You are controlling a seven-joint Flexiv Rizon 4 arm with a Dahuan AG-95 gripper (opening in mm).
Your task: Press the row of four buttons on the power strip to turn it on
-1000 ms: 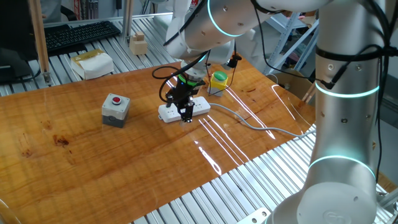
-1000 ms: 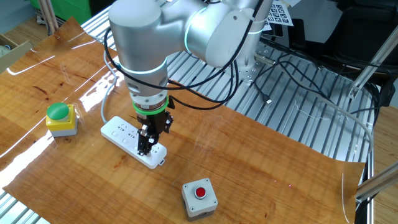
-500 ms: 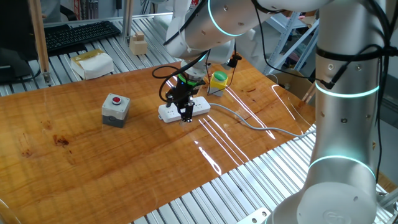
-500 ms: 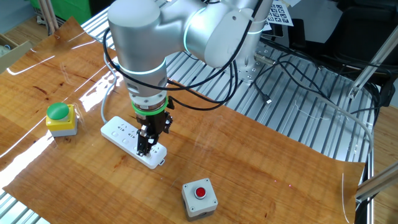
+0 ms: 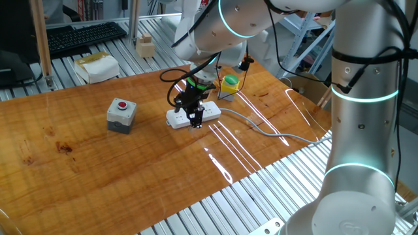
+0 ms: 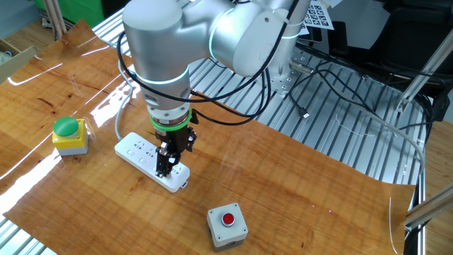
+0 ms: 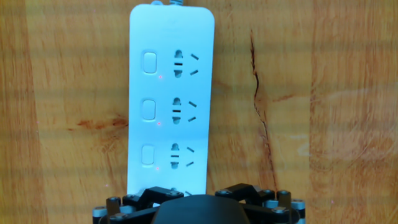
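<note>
Under hand cam: long flat white plastic power strip (image 7: pixel 169 99) fills frame, lying on wood table (image 7: pixel 323 112), cable end far from cam.
Near: black two-finger gripper (image 6: pixel 165 166) sits over strip's near end; fingertips not seen in hand view, only housing at btm edge.
Gripper state: fixed views too small to show a gap betw fingers; I take them as spread wide, holding nothing.
Mid: row of four small white buttons (image 7: pixel 148 107) runs along strip's left side; three visible, each w/ faint red dot beside & socket to its right.
Far: grey box w/ red round button (image 5: pixel 121 114) & yellow box w/ green button (image 6: pixel 69 134), both well apart from strip.
Step in hand: prob pressing nearest button. Come straight down, one fingertip centred on switch, not on socket; firm, short push, then shift along row toward cable.
Hidden: 4th button under gripper; contact w/ it can't be told. Whether dots mean on: unclear.
</note>
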